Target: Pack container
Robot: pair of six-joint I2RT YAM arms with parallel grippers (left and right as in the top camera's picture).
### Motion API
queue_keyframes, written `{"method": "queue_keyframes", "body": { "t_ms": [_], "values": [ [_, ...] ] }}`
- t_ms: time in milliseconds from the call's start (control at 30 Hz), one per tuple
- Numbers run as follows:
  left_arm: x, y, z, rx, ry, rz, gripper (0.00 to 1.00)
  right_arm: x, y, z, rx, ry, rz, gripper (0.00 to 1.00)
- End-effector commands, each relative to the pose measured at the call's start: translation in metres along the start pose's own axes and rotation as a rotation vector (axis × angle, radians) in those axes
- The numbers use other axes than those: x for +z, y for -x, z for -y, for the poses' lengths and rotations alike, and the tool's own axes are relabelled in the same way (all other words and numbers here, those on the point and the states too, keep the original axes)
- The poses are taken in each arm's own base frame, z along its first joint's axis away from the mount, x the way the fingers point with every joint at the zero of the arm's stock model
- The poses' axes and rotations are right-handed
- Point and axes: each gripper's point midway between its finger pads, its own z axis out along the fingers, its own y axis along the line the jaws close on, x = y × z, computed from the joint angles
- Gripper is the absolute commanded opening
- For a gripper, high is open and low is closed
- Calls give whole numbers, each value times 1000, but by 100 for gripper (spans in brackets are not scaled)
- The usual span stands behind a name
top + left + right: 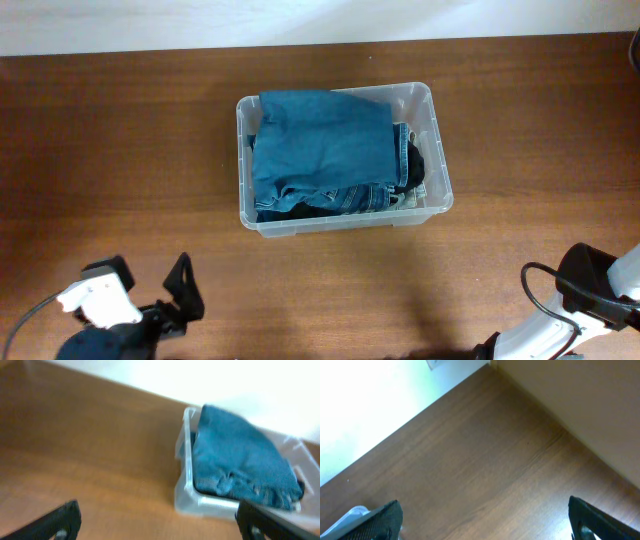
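The clear plastic container (pixel 438 180) stands at the middle of the wooden table, filled with folded blue denim clothes (pixel 320 145). It also shows in the left wrist view (pixel 186 495), with the denim (pixel 240 465) piled above its rim. My left gripper (pixel 160 525) is open and empty, raised over the table's front left, apart from the container. My right gripper (pixel 485 520) is open and empty over bare table at the front right; a corner of the container (pixel 355 512) shows at its left finger.
The table's far edge meets a white wall (pixel 300 20). In the right wrist view the table's edge runs beside a beige floor or wall (pixel 580 400).
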Motion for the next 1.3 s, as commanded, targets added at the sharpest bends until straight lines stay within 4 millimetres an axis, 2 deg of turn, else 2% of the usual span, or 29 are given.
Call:
{"method": "queue_keyframes", "body": {
  "t_ms": [0,100,433,800,1267],
  "values": [
    [23,-16,4,-17,-63,59,99,-5,-1,3,2,-6,5,98],
    [34,-20,9,-22,-111,112,99,-5,-1,3,2,-6,5,98],
    [70,-49,3,-31,-141,193,99,-5,-1,3,2,-6,5,98],
    [79,-25,13,-55,-231,434,99,-5,-1,3,2,-6,4,98],
    [116,-77,-2,-40,-179,312,99,-5,-1,3,2,-6,5,98]
  ]
}}
